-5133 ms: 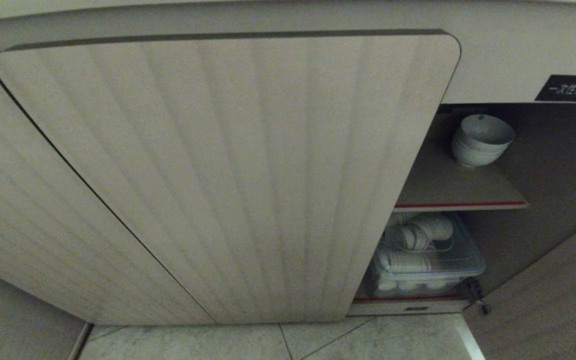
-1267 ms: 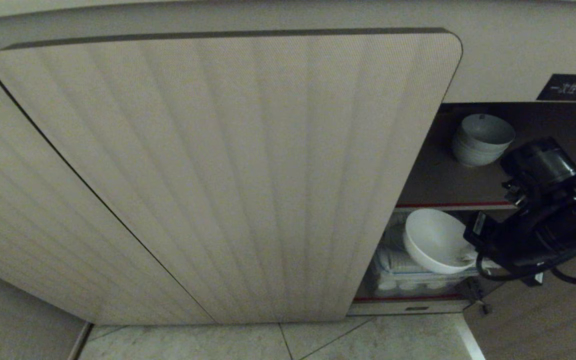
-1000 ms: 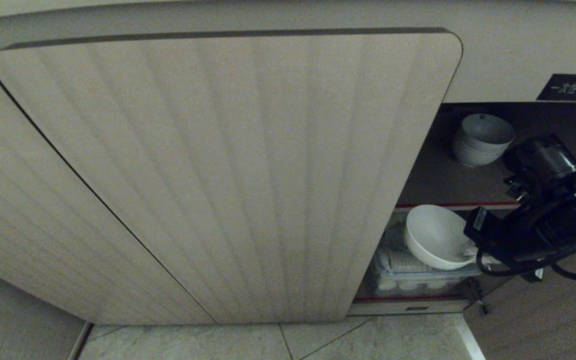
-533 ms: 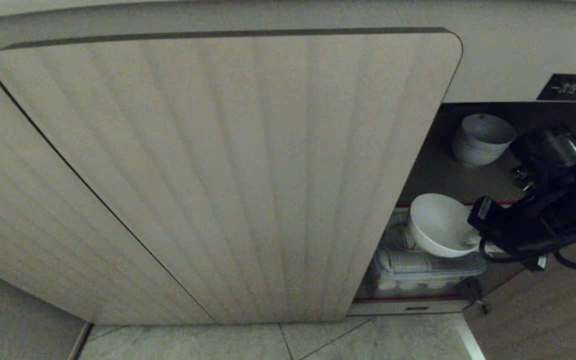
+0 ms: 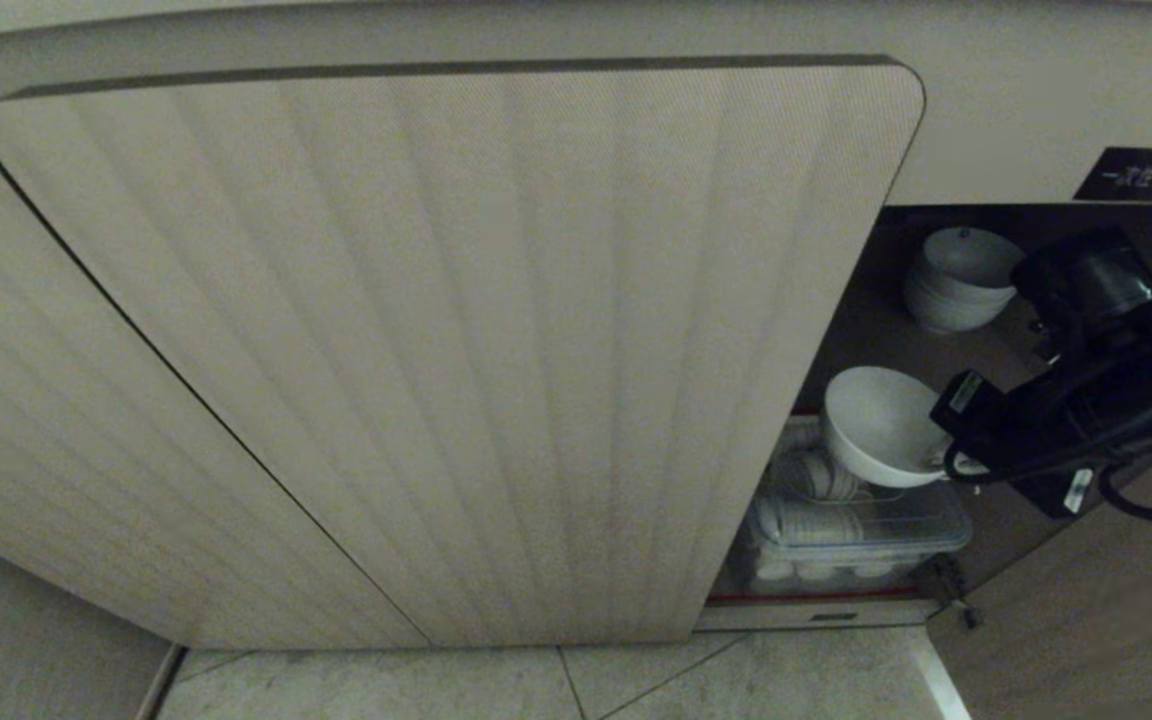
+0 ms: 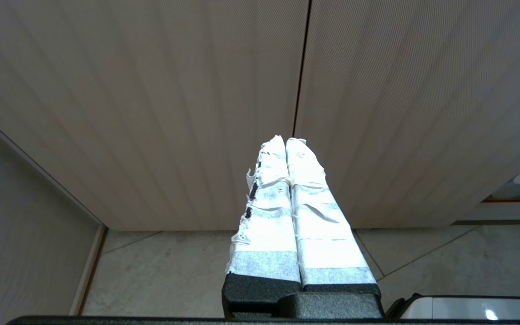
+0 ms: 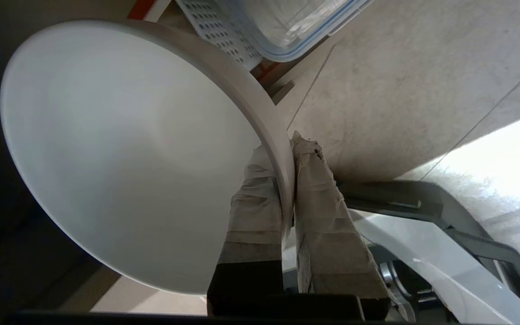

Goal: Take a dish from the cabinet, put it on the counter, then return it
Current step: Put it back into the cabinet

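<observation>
My right pincer (image 7: pixel 287 149) pinches the bowl (image 5: pixel 876 425) by its rim, one finger inside and one outside, so it hangs tilted in front of the shelf (image 5: pixel 896 365), near the stack (image 5: pixel 956 280). My left pincer (image 6: pixel 285 144) idles closed by the doors.

Dish (image 7: pixel 120 153): smooth, matt white ceramic. Cabinet door (image 5: pixel 436 340): beige, finely ribbed, matt. Container (image 5: pixel 861 535) below the dish: clear glossy plastic. Right gripper (image 7: pixel 287 180) fingers: wrapped in rough white tape. Floor (image 5: pixel 556 685): polished stone-look tile.
</observation>
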Robot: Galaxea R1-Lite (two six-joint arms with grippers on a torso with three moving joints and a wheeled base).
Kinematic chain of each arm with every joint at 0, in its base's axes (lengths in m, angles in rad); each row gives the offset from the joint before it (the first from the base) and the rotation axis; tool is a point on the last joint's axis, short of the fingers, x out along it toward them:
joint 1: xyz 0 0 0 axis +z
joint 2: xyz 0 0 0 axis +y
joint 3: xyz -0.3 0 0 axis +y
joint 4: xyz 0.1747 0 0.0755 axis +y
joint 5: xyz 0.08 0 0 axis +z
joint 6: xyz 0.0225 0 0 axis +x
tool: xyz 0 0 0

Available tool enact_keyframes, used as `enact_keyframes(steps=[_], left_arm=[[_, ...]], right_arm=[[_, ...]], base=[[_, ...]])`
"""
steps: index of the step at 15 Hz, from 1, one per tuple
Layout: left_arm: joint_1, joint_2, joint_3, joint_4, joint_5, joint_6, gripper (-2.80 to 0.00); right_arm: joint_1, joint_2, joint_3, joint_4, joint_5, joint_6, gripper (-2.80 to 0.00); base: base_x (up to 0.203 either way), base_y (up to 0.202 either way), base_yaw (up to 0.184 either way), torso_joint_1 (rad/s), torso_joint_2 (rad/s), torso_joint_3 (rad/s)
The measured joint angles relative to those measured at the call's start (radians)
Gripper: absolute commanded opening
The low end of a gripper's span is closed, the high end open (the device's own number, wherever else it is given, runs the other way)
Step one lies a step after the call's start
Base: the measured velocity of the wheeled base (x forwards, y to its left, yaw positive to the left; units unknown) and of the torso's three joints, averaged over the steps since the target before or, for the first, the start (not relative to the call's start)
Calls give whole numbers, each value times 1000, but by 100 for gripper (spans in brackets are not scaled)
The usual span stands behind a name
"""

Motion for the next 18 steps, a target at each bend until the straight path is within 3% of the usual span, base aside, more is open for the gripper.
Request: enact_keyframes(steps=[4, 8, 18], left_arm=[[0, 0, 0, 0, 0, 0, -280], [0, 0, 0, 0, 0, 0, -280], [0, 0, 0, 0, 0, 0, -280]], right_arm=[[-6, 32, -29, -4, -4, 65, -280], [-7, 76, -68, -5, -42, 69, -280], [-24, 175, -209, 3, -43, 71, -280]], base=[[0, 0, 0, 0, 0, 0], [0, 0, 0, 0, 0, 0], [0, 0, 0, 0, 0, 0]])
